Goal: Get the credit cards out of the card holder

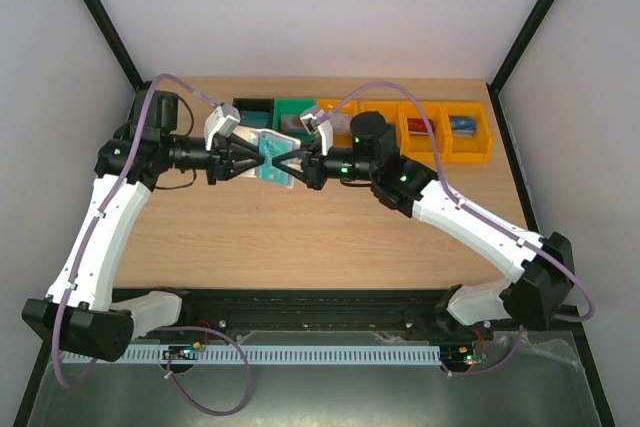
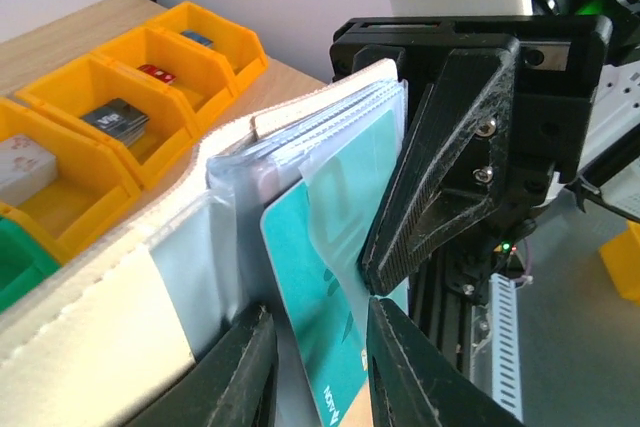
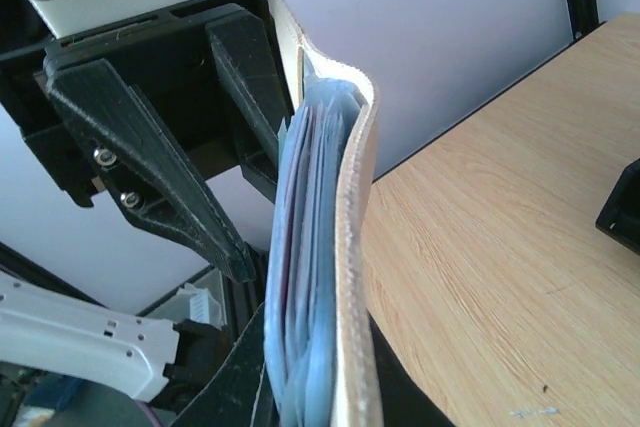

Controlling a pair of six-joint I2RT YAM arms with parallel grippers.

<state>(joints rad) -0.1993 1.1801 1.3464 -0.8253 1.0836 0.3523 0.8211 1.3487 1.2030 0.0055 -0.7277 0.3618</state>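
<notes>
A few credit cards point(image 2: 118, 122) already in the bins point(image 2: 70, 72), left gripper point(image 2: 315, 372) looks still part open around a half-out teal card point(image 2: 320, 287), right gripper point(image 3: 315, 397) clamping the card holder point(image 3: 357, 247), probably more inside.

White arm links point(image 1: 100, 227), black joints point(image 1: 370, 132), green status LEDs point(image 1: 400, 179), mauve cables point(image 1: 57, 362); black ribbed triangular printed fingers point(image 2: 450, 147), two silver screws point(image 2: 487, 127).
</notes>
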